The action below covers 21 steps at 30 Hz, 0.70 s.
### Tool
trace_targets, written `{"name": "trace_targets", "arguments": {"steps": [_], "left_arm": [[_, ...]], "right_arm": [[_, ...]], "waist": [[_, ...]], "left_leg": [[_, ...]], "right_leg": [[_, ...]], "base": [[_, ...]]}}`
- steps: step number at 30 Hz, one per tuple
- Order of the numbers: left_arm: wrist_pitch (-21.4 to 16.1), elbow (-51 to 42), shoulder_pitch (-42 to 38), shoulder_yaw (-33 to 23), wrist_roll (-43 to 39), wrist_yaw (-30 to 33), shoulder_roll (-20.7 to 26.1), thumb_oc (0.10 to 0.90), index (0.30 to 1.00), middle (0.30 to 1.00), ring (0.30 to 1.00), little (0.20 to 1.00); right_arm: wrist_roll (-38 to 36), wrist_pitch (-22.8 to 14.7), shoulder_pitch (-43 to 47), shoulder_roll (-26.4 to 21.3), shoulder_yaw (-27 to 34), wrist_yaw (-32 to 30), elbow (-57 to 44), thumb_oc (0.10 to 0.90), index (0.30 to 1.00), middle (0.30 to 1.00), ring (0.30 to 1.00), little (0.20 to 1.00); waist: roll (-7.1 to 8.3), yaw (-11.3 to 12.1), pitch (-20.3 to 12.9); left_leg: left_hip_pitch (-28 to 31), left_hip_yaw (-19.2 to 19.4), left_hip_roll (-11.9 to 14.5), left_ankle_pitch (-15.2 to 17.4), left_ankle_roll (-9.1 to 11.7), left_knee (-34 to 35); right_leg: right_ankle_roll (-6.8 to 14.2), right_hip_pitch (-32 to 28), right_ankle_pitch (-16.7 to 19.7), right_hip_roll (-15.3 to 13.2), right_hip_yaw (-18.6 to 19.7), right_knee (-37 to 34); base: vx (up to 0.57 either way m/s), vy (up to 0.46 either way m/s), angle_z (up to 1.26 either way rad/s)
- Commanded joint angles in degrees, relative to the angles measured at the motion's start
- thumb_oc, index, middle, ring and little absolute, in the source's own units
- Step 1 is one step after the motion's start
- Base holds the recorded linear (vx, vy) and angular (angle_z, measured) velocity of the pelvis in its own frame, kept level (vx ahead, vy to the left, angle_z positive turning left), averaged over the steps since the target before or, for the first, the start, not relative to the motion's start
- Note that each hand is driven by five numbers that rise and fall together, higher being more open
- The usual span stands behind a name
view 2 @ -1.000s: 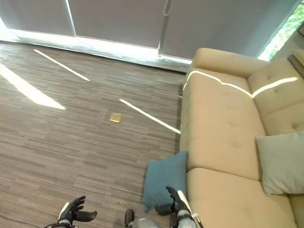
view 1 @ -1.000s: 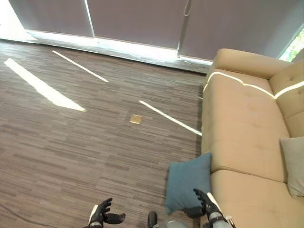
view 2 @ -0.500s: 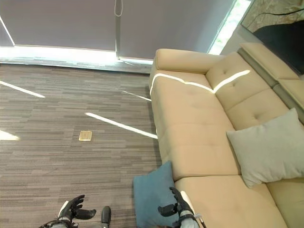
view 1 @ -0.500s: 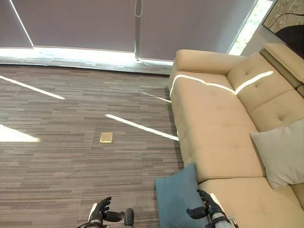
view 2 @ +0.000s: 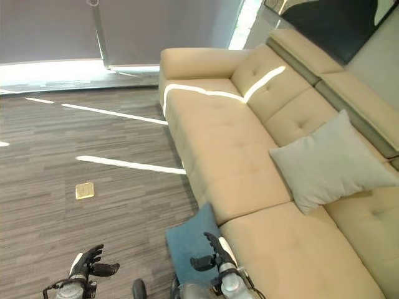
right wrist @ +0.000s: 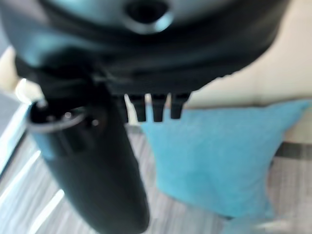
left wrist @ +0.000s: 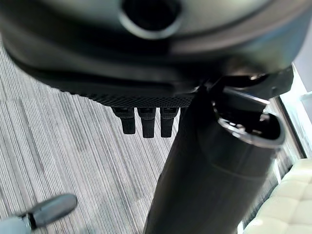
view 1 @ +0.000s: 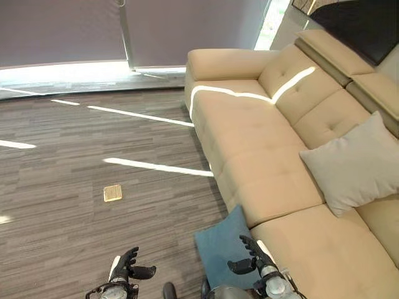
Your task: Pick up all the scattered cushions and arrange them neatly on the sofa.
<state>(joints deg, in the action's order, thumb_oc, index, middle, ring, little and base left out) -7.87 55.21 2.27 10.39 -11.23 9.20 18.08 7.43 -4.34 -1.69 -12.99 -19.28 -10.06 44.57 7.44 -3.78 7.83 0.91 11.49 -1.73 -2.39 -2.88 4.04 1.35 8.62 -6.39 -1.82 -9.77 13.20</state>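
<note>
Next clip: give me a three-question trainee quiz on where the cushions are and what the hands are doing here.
1. True or false: the blue cushion lies on the sofa seat.
2. Which cushion is already on the sofa? A) blue B) grey C) neither
3. Fill in: the right hand hovers over the ____ cushion with its fingers open.

Key
1. False: it sits on the floor, against the sofa's front.
2. B: the grey cushion leans on the backrest.
3. Blue. The left hand is open over bare floor.
</note>
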Motion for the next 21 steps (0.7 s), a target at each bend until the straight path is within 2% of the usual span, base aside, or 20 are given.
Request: {"name": "trace_targets", "arguments": {"steps": [1,2,4,5,6,7,8,9,10,11,13,15,16,17,18,19,20,21], "left_arm": [[-3.0,-5.5,-0.5,-0.2,0.6,-0.7,0.2,0.8,0.9,0.9,0.9,0.9],[-3.1,-5.5,-0.6,0.1,0.5,-0.7,-0.1,0.8,0.9,0.9,0.9,0.9],[-3.2,-5.5,-0.6,0.1,0.5,-0.7,0.0,0.8,0.9,0.9,0.9,0.9],[-3.2,-5.7,-0.8,0.5,0.0,-0.6,-0.6,0.8,0.9,0.9,0.9,0.9],[-3.3,-6.1,-0.8,0.8,-0.8,-0.6,-1.0,0.8,0.9,0.9,0.9,0.9],[-3.5,-6.1,-0.9,1.3,-1.2,-0.4,-1.1,0.8,0.9,0.9,0.9,0.9],[-3.6,-6.1,-0.9,1.3,-1.2,-0.4,-1.1,0.8,0.9,0.9,0.9,0.9],[-3.6,-6.1,-1.0,1.3,-1.5,-0.4,-1.3,0.8,0.9,0.9,0.9,0.9],[-3.6,-6.1,-1.0,1.3,-1.5,-0.4,-1.3,0.8,0.9,0.9,0.9,0.9],[-4.1,-5.9,-1.8,1.9,-1.7,-0.7,-1.5,0.8,0.9,0.9,0.9,0.9],[-3.9,-4.5,-1.8,2.6,-0.6,-1.2,-1.7,0.8,0.9,0.9,0.9,0.9],[-4.0,-4.2,-1.8,3.0,0.5,-1.3,-1.5,0.8,0.9,0.9,0.9,0.9],[-4.0,-4.1,-1.8,2.9,0.8,-1.3,-1.3,0.8,0.9,0.9,0.9,0.9],[-4.1,-4.1,-2.2,2.6,1.2,-1.1,-0.6,0.8,0.9,0.9,0.9,0.9],[-4.1,-3.8,-2.6,2.2,1.1,-0.9,-0.2,0.8,0.9,0.9,0.9,0.9],[-4.2,-3.6,-2.7,1.9,0.8,-0.8,0.1,0.8,0.9,0.9,0.9,0.9],[-4.2,-3.6,-2.7,1.9,0.8,-0.8,0.1,0.8,0.9,0.9,0.9,0.9],[-4.2,-3.5,-2.7,1.5,0.3,-0.9,0.5,0.8,0.9,0.9,0.9,0.9]], "right_arm": [[-1.0,-2.3,1.5,-5.5,3.1,-2.3,-4.2,0.8,0.9,0.9,0.9,0.9],[-1.3,-2.3,1.4,-5.7,3.0,-2.3,-4.5,0.8,0.9,0.9,0.9,0.9],[-1.3,-2.3,1.4,-5.7,3.1,-2.3,-4.5,0.8,0.9,0.9,0.9,0.9],[-1.7,-2.2,1.6,-5.9,2.9,-2.1,-4.9,0.8,0.9,0.9,0.9,0.9],[-1.9,-2.3,1.7,-6.1,3.0,-2.3,-4.7,0.8,0.9,0.9,0.9,0.9],[-2.2,-2.3,1.8,-6.2,2.9,-2.4,-4.7,0.8,0.9,0.9,0.9,0.9],[-2.2,-2.3,1.8,-6.2,2.9,-2.4,-4.7,0.8,0.9,0.9,0.9,0.9],[-2.2,-2.2,1.9,-6.3,2.8,-2.4,-4.7,0.8,0.9,0.9,0.9,0.9],[-2.2,-2.2,1.9,-6.3,2.8,-2.4,-4.7,0.8,0.9,0.9,0.9,0.9],[-2.1,-1.9,2.7,-6.9,3.0,-2.4,-3.9,0.8,0.9,0.9,0.9,0.9],[-2.1,-1.8,2.2,-6.3,3.7,-2.3,-3.3,0.8,0.9,0.9,0.9,0.9],[-2.0,-1.6,2.2,-5.9,3.6,-2.2,-3.4,0.8,0.9,0.9,0.9,0.9],[-1.8,-1.5,2.2,-5.7,3.5,-2.1,-3.6,0.8,0.9,0.9,0.9,0.9],[-1.5,-1.3,2.7,-4.9,3.1,-2.1,-3.6,0.8,0.9,0.9,0.9,0.9],[-1.3,-1.3,3.3,-4.5,2.8,-2.1,-3.3,0.8,0.9,0.9,0.9,0.9],[-1.1,-1.3,3.7,-4.3,2.8,-2.1,-3.0,0.8,0.9,0.9,0.9,0.9],[-1.1,-1.3,3.7,-4.3,2.8,-2.1,-3.0,0.8,0.9,0.9,0.9,0.9],[-0.9,-1.7,4.1,-3.9,2.9,-2.2,-2.6,0.8,0.9,0.9,0.9,0.9]], "waist": [[1.17,0.0,-0.6],[0.98,0.3,-0.1],[1.09,0.2,-0.3],[0.95,0.8,0.0],[1.08,1.3,-0.4],[0.92,1.9,-0.3],[0.99,1.9,-0.4],[0.75,2.2,-0.2],[0.75,2.2,-0.2],[-0.37,2.2,-0.2],[-1.23,1.1,-1.2],[-1.39,0.1,-1.3],[-1.4,0.3,-1.1],[-1.56,0.2,-0.3],[-1.59,0.7,0.5],[-1.91,1.4,1.0],[-1.91,1.4,1.0],[-3.04,2.9,1.7]], "left_leg": [[-5.7,-2.6,2.9,7.1,7.0,-21.6],[-6.3,-4.4,2.8,7.1,7.4,-23.5],[-6.5,-4.4,2.7,6.8,7.4,-23.2],[-7.4,-8.3,2.0,7.7,7.2,-23.0],[-8.3,-13.2,1.7,8.9,7.1,-18.9],[-8.5,-17.6,1.4,8.7,7.5,-17.2],[-8.5,-17.7,1.4,8.4,7.5,-16.9],[-9.2,-21.7,0.9,7.6,7.6,-15.7],[-9.2,-21.7,0.9,7.6,7.6,-15.7],[-8.8,-29.0,0.3,6.3,7.9,-11.6],[-6.8,-26.8,1.4,5.4,7.6,-8.5],[-6.3,-23.9,1.0,5.5,6.6,-8.0],[-5.8,-22.1,1.0,5.6,6.2,-7.3],[-5.1,-18.6,0.9,5.7,5.2,-6.3],[-4.7,-16.9,1.1,5.7,4.9,-6.0],[-4.3,-15.3,1.5,5.7,4.8,-5.8],[-4.4,-15.3,1.5,5.7,4.8,-5.8],[-3.6,-12.4,2.1,5.6,4.7,-5.1]], "right_leg": [[3.7,-7.8,5.9,0.1,4.0,-11.2],[3.4,-8.4,5.7,0.5,5.1,-11.6],[3.4,-8.1,5.8,0.3,5.0,-11.7],[3.5,-8.4,5.6,0.6,7.2,-11.3],[4.0,-8.2,5.4,0.4,10.1,-11.1],[4.1,-8.4,5.2,0.8,12.5,-10.7],[4.1,-8.3,5.3,0.7,12.5,-10.8],[4.0,-8.1,5.3,1.1,14.1,-10.4],[4.0,-8.1,5.3,1.1,14.1,-10.4],[4.9,-7.3,5.4,1.9,19.1,-10.4],[5.8,-6.4,5.6,1.1,20.6,-10.3],[7.4,-5.0,6.9,-0.3,22.6,-9.9],[8.1,-4.2,7.4,-0.7,23.5,-9.4],[9.7,-1.9,9.0,-1.8,23.1,-8.2],[10.3,-0.6,10.2,-2.2,21.9,-7.5],[10.1,0.3,10.5,-3.3,17.9,-7.1],[10.1,0.3,10.5,-3.3,17.9,-7.1],[8.0,0.1,8.5,-6.2,4.9,-5.7]], "base": [[0.01,0.02,-0.34],[0.0,0.031,-0.66],[0.0,0.045,-0.78],[0.06,0.166,-0.35],[0.11,0.238,0.0],[0.1,0.167,-0.1],[0.07,0.111,-1.41],[0.02,0.04,-1.74],[0.04,0.254,-1.91],[0.02,0.318,-0.76],[0.04,0.408,-1.12],[0.0,0.351,-1.24],[-0.1,0.377,-1.38],[-0.15,0.337,-1.31],[-0.19,0.297,-1.28],[-0.11,0.124,-1.19],[-0.13,0.218,-1.37],[-0.11,0.227,-1.28]]}}
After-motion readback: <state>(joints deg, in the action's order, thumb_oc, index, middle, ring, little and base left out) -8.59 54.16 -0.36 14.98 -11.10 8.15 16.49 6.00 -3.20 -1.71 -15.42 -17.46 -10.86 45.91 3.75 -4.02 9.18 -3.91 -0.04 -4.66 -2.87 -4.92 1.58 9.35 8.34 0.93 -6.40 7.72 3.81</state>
